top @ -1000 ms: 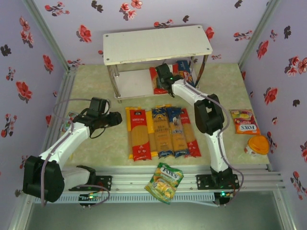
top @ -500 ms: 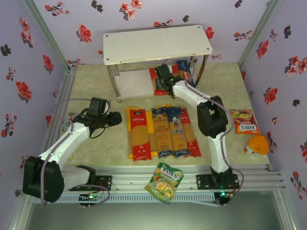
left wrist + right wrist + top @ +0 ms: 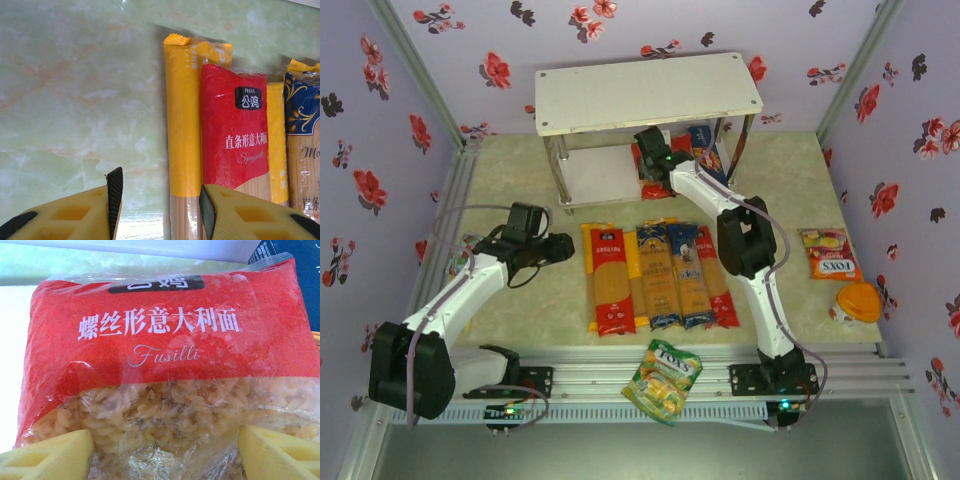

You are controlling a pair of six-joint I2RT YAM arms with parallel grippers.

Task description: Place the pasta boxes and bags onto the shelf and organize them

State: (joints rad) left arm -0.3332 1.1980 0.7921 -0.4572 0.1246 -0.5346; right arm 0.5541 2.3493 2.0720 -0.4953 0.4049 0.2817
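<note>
The right pincer [image 3: 166, 452] is seen under the top board of the shelf [image 3: 650, 92]. Its jaws are spread wide, and the clear end of a red fusilli bag [image 3: 160, 340] lies between them. Whether the bag is clamped cannot be told. A dark-blue pack [image 3: 306, 275] is seen beyond its right finger. The left pincer [image 3: 159, 202] is half open, with nothing held. A yellow spaghetti bag [image 3: 182, 125] lies just ahead, and a red spaghetti bag [image 3: 234, 135] lies further right.

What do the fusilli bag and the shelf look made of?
Fusilli bag: thin glossy plastic film, red print over clear; pasta shows through, creases glint. Shelf: matte white boards, perhaps laminated wood; thin shiny legs, likely metal.
</note>
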